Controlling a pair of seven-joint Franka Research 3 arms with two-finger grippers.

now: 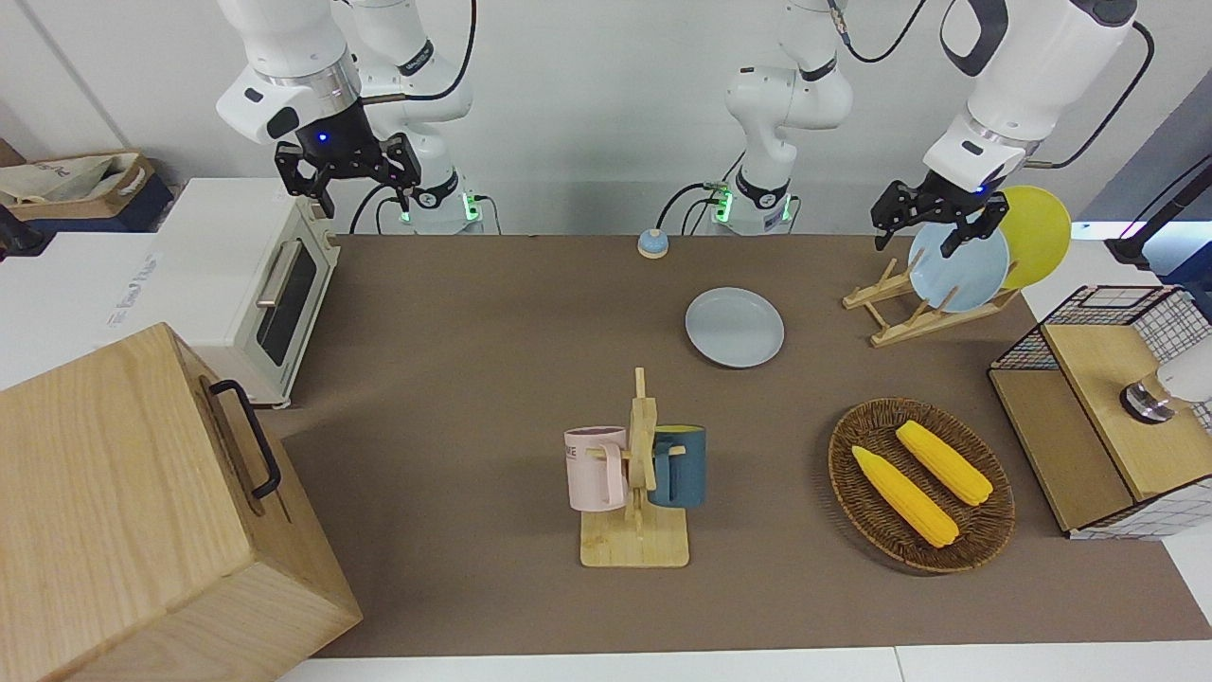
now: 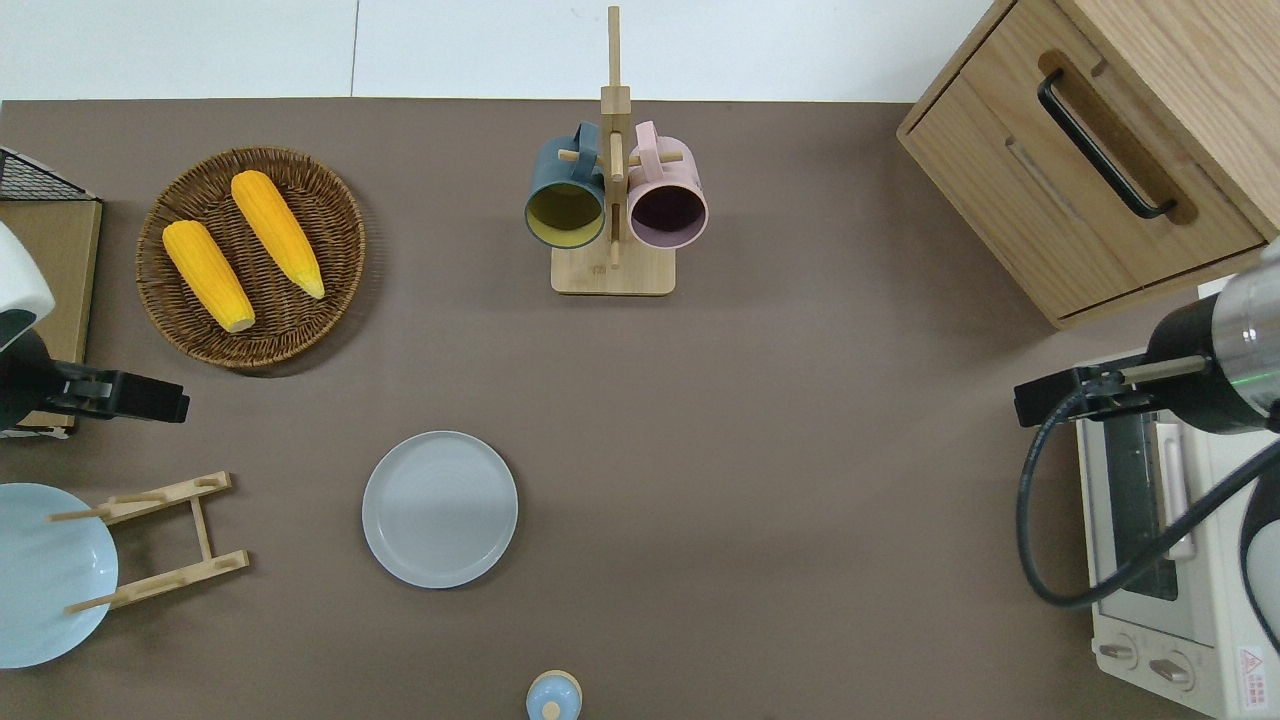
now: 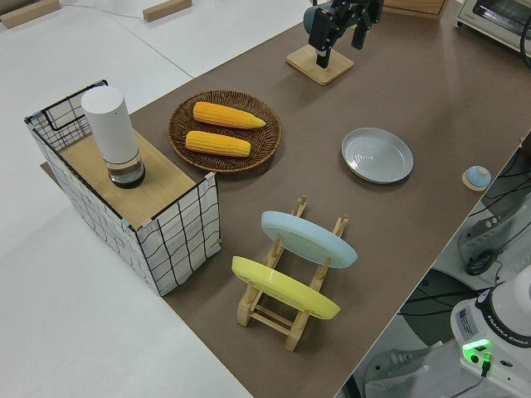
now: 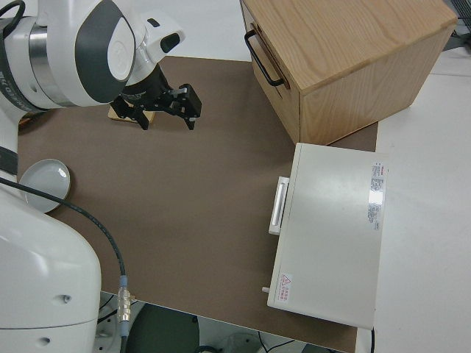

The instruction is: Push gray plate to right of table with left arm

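Note:
The gray plate [image 1: 735, 327] lies flat on the brown table [image 1: 473, 360], roughly midway along it and nearer to the robots than the mug rack. It also shows in the overhead view [image 2: 440, 509] and the left side view [image 3: 377, 155]. My left gripper [image 1: 923, 237] is open and empty, up in the air. In the overhead view [image 2: 178, 405] it hangs over the table between the wicker basket and the dish rack, well apart from the plate, toward the left arm's end. My right gripper [image 1: 365, 201] is open and parked.
A wooden dish rack [image 1: 909, 313] holds a light-blue plate [image 1: 961, 270] and a yellow plate [image 1: 1040, 235]. Also here: a wicker basket [image 1: 923, 483] with two corn cobs, a mug rack [image 1: 639, 474], a small bell [image 1: 652, 244], a toaster oven [image 1: 246, 284], a wooden cabinet [image 1: 142, 511] and a wire crate [image 1: 1108, 407].

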